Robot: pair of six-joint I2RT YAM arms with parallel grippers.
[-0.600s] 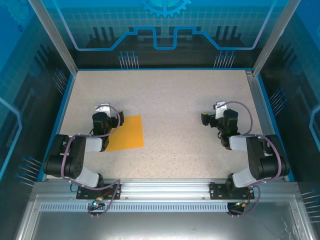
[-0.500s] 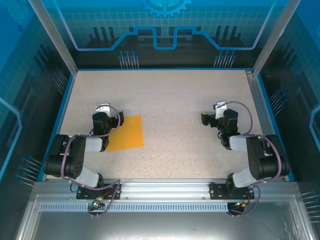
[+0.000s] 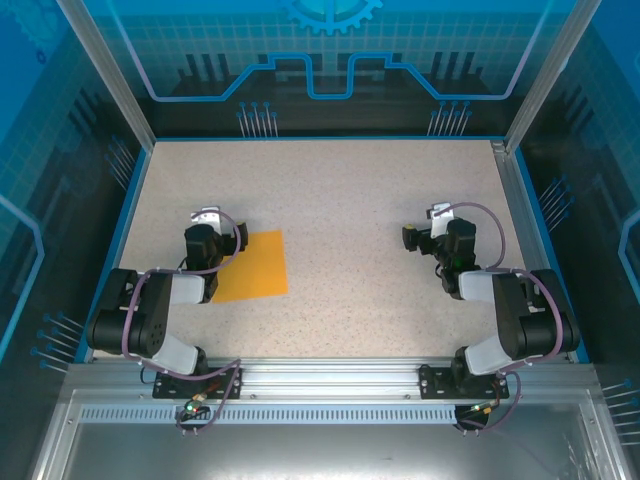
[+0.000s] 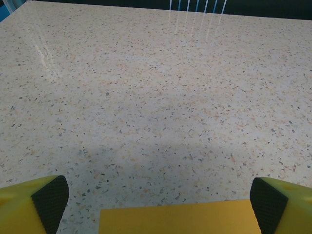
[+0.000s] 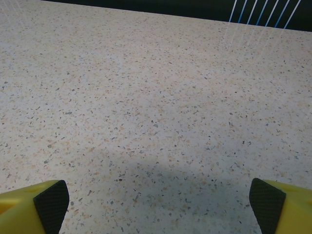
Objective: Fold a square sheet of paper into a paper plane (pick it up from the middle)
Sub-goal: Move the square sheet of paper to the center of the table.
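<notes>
A: Edges first. What bounds the bench (image 3: 350, 190)?

B: Blue rim (image 3: 133, 205) along the left and far sides, with see-through panels (image 3: 330, 60) rising beyond it. On the near side, an aluminium rail (image 3: 330, 378) carries both arm bases.

A: Room to move?

B: Plenty. A broad speckled surface lies between the two arms and runs on to the far rim. Left tool (image 3: 222, 238) sits in the left-near part. Right tool (image 3: 425, 240) is well apart on the right, about level with it.

A: The sheet?

B: The square sheet of paper (image 3: 253, 266) lies flat on the bench, left of centre, just beside the left tool on its inner side. From above, its left corner is hidden under the left arm (image 3: 160, 300). It is well apart from the far rim and from the right tool.

A: Look of it?

B: Plain orange-yellow, even colour, straight edges, set slightly askew to the bench edges. Surface reads smooth and uncreased. From the left wrist the sheet (image 4: 180, 217) shows low in the frame, its far edge running straight across between the fingers, one corner visible.

A: Tool states?

B: Left tool (image 4: 158, 200): wide, black pads (image 4: 48, 200) at opposite bottom corners, gripping nothing. Right tool (image 5: 158, 200): wide likewise, over speckled bench, pads (image 5: 51, 199) far apart
</notes>
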